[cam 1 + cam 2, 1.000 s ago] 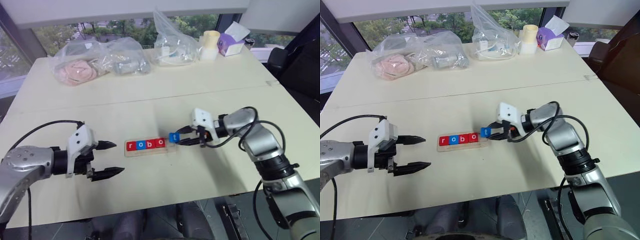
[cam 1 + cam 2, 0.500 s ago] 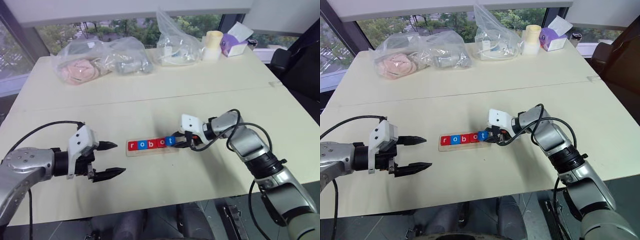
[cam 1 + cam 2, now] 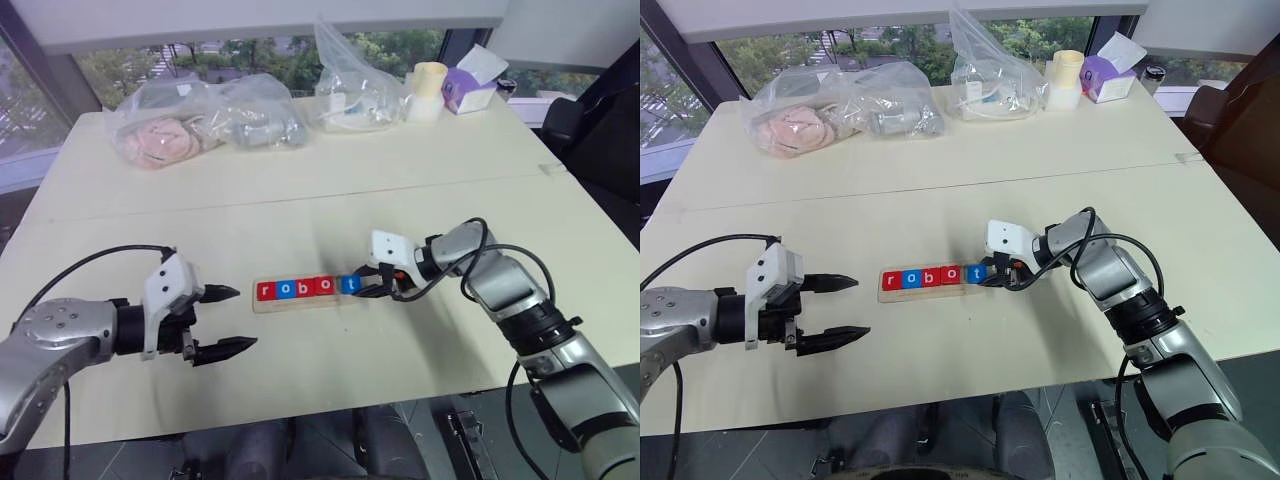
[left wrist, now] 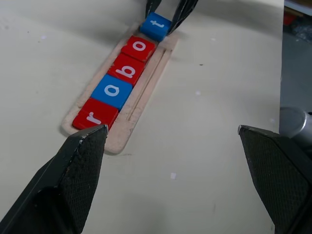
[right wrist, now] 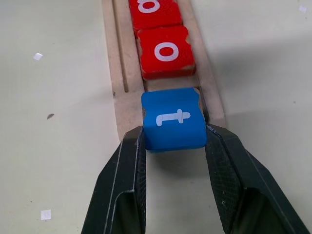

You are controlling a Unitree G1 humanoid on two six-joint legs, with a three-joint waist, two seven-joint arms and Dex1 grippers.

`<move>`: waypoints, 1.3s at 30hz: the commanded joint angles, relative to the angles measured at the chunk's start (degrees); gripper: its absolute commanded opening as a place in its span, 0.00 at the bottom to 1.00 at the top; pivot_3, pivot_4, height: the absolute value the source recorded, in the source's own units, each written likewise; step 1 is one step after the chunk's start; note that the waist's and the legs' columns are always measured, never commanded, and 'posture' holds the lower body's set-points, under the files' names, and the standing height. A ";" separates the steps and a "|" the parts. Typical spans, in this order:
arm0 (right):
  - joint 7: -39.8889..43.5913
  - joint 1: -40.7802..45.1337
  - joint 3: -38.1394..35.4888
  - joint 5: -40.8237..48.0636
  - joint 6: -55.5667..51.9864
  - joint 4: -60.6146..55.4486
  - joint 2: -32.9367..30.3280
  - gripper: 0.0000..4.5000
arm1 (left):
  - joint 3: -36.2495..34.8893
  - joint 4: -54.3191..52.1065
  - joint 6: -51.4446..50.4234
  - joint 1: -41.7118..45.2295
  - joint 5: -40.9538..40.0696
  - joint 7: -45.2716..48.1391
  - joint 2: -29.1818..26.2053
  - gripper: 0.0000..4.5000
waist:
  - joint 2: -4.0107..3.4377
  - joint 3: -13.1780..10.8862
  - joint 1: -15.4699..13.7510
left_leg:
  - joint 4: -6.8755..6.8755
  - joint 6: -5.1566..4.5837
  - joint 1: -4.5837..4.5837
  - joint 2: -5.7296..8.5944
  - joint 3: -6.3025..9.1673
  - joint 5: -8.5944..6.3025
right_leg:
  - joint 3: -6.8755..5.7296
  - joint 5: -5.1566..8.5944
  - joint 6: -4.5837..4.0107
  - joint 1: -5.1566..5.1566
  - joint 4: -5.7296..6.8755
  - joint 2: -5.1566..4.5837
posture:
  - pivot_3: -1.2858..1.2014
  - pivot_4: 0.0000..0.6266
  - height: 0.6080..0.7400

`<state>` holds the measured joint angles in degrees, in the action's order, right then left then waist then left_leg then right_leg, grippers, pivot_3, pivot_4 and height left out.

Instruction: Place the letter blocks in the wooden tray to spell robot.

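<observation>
The wooden tray (image 3: 300, 304) lies at the table's middle front. In it sit a red r (image 3: 265, 291), a blue o (image 3: 285, 290), a red b (image 3: 305, 288) and a red o (image 3: 324, 286) in a row. The blue t block (image 5: 173, 118) is at the tray's right end, just past the red o (image 5: 166, 51), resting over the end rim. My right gripper (image 3: 362, 284) is shut on it from the right, one finger on each side. To the left of the tray, my left gripper (image 3: 245, 318) hangs open and holds nothing.
Clear plastic bags (image 3: 200, 120) with soft items lie along the far edge, another bag (image 3: 350, 95) further right. A pale cup (image 3: 424, 90) and a purple tissue box (image 3: 470, 88) stand at the back right. Bare tabletop surrounds the tray.
My right gripper has lowered the blue t block almost straight down, from above the tray's right end onto that end beside the red o. The left arm has stayed put.
</observation>
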<state>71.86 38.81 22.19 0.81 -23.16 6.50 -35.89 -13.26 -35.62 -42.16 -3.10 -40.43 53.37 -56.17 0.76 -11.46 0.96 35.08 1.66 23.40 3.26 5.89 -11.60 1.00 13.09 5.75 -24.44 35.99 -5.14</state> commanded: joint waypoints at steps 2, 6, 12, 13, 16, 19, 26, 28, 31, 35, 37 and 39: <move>-0.44 1.34 -0.49 -0.05 0.86 0.04 0.63 0.29 | 0.05 -0.59 0.60 0.99 0.16 -0.18 0.02 1.00 | 0.00 0.00 -0.01 | 0.00 0.00 0.00 0.00 -0.01 0.00 | 0.00 0.00 0.00 0.00 0.00 0.00 | 0.52 0.24 1.00; -1.33 2.13 0.02 -0.71 2.06 2.49 2.28 0.29 | 0.53 -0.70 0.64 1.00 0.31 -0.50 0.26 1.00 | 0.00 0.00 0.12 | 0.00 0.00 -0.01 -0.01 -0.02 0.00 | 0.00 0.00 0.00 0.00 0.01 0.01 | 0.52 0.24 1.00; -0.51 2.32 -0.30 -0.11 2.19 1.64 3.15 0.92 | 0.34 -0.53 0.81 0.52 0.62 -0.53 0.28 1.00 | 0.00 0.00 0.04 | 0.00 0.00 0.00 -0.01 -0.01 0.00 | 0.00 0.00 0.00 0.00 0.01 0.02 | 0.52 0.24 1.00; -0.70 2.34 -0.64 -0.11 2.32 1.59 3.13 0.99 | 0.30 -0.56 0.87 0.36 0.70 -0.53 0.29 1.00 | 0.00 0.00 0.03 | 0.00 0.00 0.00 -0.01 -0.01 0.00 | 0.00 0.00 0.00 0.00 0.01 0.02 | 0.52 0.24 1.00; -1.19 2.59 -2.58 1.03 2.52 0.99 3.06 0.99 | 0.22 -0.46 1.11 0.07 0.98 -0.55 0.30 1.00 | 0.00 0.00 0.04 | 0.00 0.00 0.00 -0.01 -0.01 0.00 | 0.00 0.00 0.00 0.00 0.01 0.02 | 0.52 0.24 1.00; -1.95 3.04 -5.22 2.90 1.03 -0.49 2.75 0.99 | 0.10 -0.51 1.30 -0.27 1.28 -0.57 0.40 1.00 | 0.00 0.00 0.02 | 0.00 0.00 0.00 -0.01 -0.02 0.00 | 0.00 0.00 0.00 0.00 0.01 0.02 | 0.52 0.24 1.00; -6.51 -0.56 -8.11 0.85 2.35 -3.24 -1.52 0.99 | -1.26 -0.39 0.95 -1.30 0.64 -0.03 0.14 1.00 | 0.01 0.00 -0.18 | 0.00 0.00 0.00 0.00 -0.04 0.00 | 0.00 0.00 0.00 0.02 -0.02 0.00 | 0.52 0.24 1.00; -8.18 -1.50 -8.59 0.53 2.43 -2.97 -1.66 0.99 | -1.74 -0.25 0.43 -1.00 -0.29 0.23 0.12 1.00 | 0.01 0.00 -0.14 | 0.00 0.00 0.00 0.00 -0.07 0.00 | 0.00 0.00 0.00 0.02 -0.02 0.00 | 0.52 0.24 1.00; -9.32 -2.30 -8.48 0.25 3.06 -2.48 -1.51 0.99 | -1.93 -0.01 -0.13 -0.34 -1.04 0.56 -0.15 1.00 | 0.01 0.00 0.02 | -0.01 0.00 0.00 -0.01 -0.07 0.00 | 0.00 0.00 0.00 0.01 -0.01 0.00 | 0.52 0.24 1.00; -10.83 -2.32 -7.40 -0.52 4.39 -1.05 -0.23 0.99 | -1.04 0.80 -0.10 0.61 -0.83 0.76 -0.48 1.00 | 0.01 0.00 0.03 | -0.01 0.00 0.00 -0.01 -0.08 0.00 | 0.01 0.00 0.00 0.01 -0.01 0.01 | 0.52 0.24 1.00; -11.65 -1.81 -7.00 -0.86 5.06 0.20 0.87 0.99 | -0.55 0.92 -0.14 1.11 -0.80 0.60 -0.31 1.00 | 0.01 0.00 -0.02 | 0.00 0.00 0.00 -0.01 -0.08 0.00 | 0.00 0.00 -0.01 0.01 -0.01 0.01 | 0.52 0.24 1.00; -12.38 -1.12 -6.70 -1.38 6.01 1.89 1.90 0.99 | -0.19 0.88 -0.27 1.45 -0.84 0.48 -0.14 1.00 | 0.01 0.00 -0.01 | 0.01 0.00 0.00 -0.01 -0.08 0.00 | 0.00 0.00 0.00 0.01 0.00 0.01 | 0.52 0.24 1.00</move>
<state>60.37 36.05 15.74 -0.20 -18.52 8.13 -34.35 -12.78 -34.24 -42.28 -2.11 -40.65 53.86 -56.16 0.77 -11.45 0.95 35.08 1.66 23.40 3.24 5.80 -11.60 1.01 13.09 5.75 -24.43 35.98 -5.13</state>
